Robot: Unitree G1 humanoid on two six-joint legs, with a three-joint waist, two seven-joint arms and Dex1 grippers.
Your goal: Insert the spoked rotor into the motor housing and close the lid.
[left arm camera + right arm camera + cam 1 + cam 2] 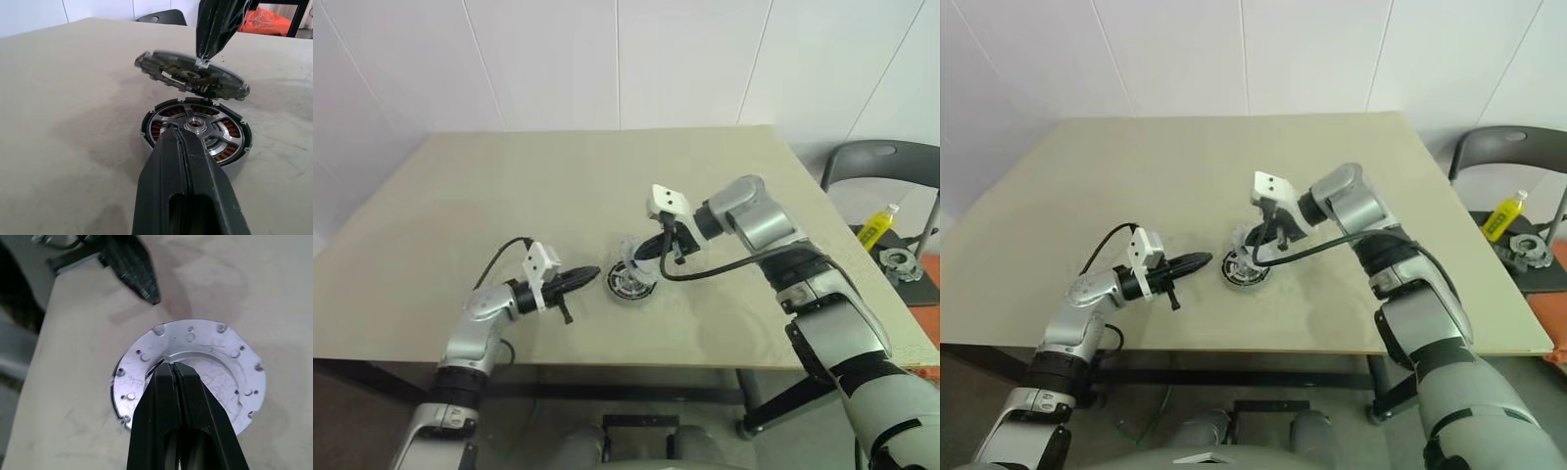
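The motor housing [161, 128], dark and round with a copper ring of windings, silver arms and a pale hub, lies on the table [460, 196] in front of me. Just above it the lid hangs tilted; it is a shiny silver disc with rim holes and a darker underside [176, 68]. My right gripper [168, 364] is shut on the lid's inner edge and reaches in from the right [643, 255]. My left gripper [592, 274] is shut and empty, pointing level at the housing [629, 285] from its left, a short gap away.
A grey chair [881, 157] stands beyond the table's right edge. On a surface beside it are a yellow bottle [876, 227] and a metal ring part [899, 261]. The wide tan tabletop lies behind the housing, and the table's front edge is close to me.
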